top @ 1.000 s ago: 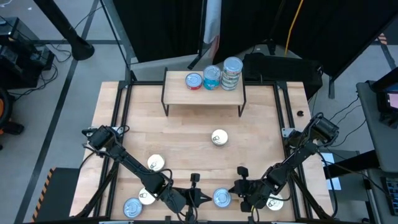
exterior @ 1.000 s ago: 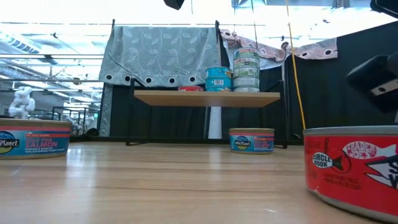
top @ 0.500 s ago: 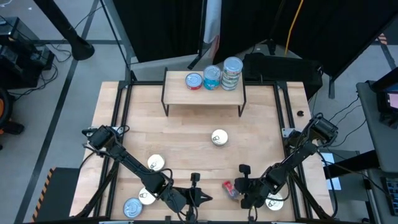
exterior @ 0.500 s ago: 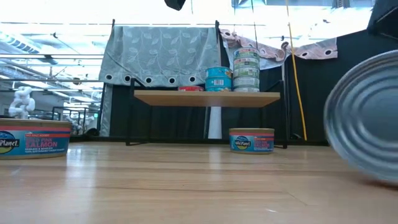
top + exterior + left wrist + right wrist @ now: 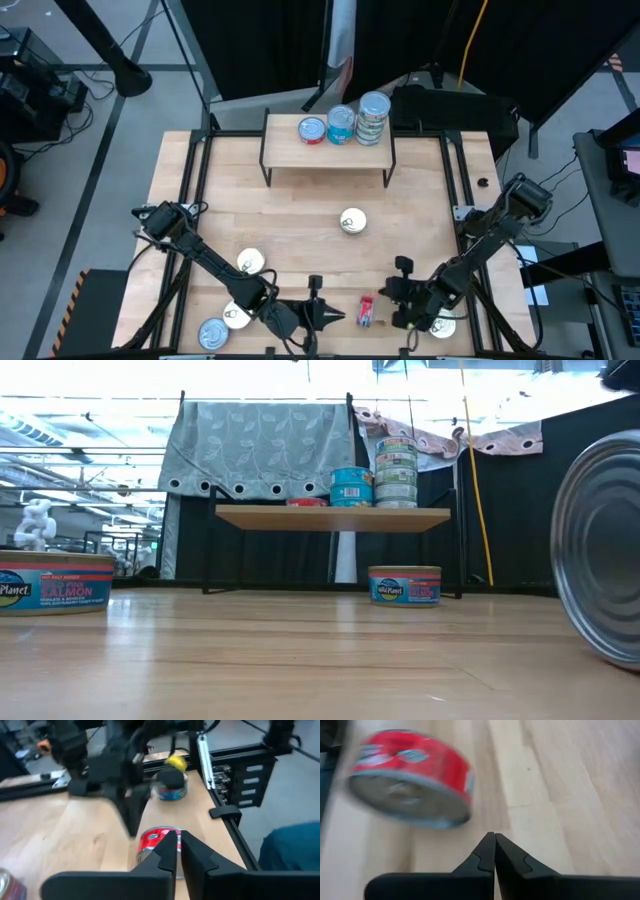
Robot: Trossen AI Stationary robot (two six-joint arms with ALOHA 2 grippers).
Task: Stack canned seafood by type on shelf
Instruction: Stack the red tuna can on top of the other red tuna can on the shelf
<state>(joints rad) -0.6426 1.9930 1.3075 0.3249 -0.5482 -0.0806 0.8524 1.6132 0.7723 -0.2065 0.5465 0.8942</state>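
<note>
A red-sided tin (image 5: 366, 310) with a silver ribbed end lies near the pale wooden surface's (image 5: 300, 220) front edge. The shelf's (image 5: 285, 150) top is light wood, holding blue-printed tins (image 5: 341, 124).

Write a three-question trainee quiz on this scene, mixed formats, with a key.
1. True or false: the red-sided tin near the right gripper lies flat on its base.
2. Multiple choice: how many stacks or single tins stand on the shelf? A) one B) three C) five
3. Fill in: the lone tin in mid-table has a ____ lid.

Key
1. False: it is tipped on its side, with its metal end facing the low camera.
2. B
3. Cream/gold
</note>
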